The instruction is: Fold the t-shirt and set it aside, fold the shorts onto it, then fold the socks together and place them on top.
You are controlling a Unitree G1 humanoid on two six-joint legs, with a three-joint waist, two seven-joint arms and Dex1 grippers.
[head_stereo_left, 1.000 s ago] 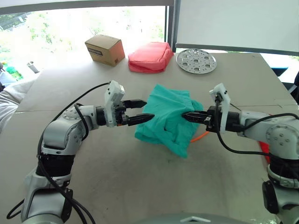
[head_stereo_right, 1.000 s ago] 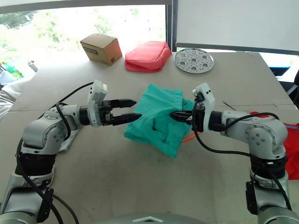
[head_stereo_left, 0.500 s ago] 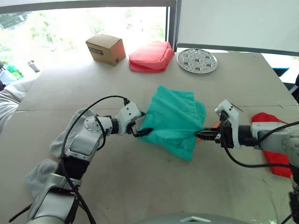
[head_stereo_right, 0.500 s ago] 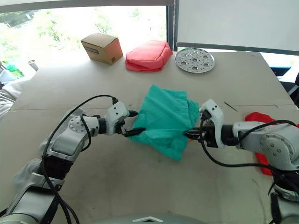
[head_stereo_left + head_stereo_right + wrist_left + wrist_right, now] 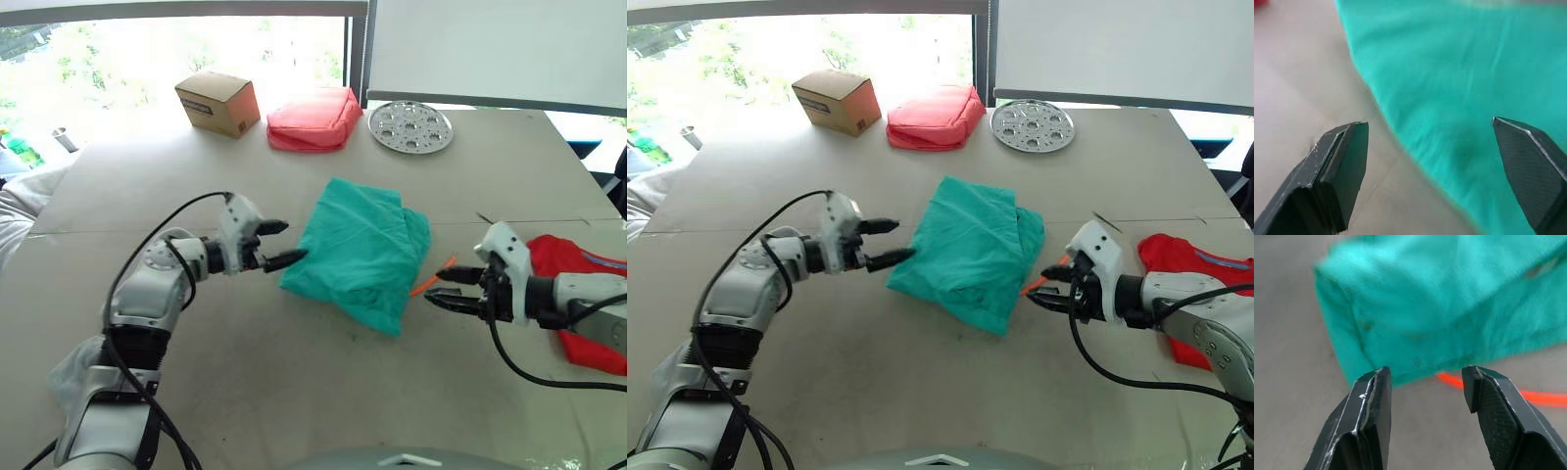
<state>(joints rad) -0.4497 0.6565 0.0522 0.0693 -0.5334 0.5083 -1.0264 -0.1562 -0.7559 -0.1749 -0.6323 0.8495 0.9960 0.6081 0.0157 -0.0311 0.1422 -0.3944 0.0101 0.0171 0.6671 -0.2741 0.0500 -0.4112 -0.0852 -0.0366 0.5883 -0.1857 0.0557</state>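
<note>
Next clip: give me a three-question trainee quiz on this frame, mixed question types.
1. True or false: the left gripper is gripping the shorts.
2. Which lies to the robot's right of the shorts? A) box B) t-shirt C) metal disc
3. Fill in: both grippers are ____, holding nothing.

Key:
1. False; its fingers are spread beside the shorts' edge.
2. B; the t-shirt lies behind the right gripper. The box and metal disc sit at the far edge.
3. open
</note>
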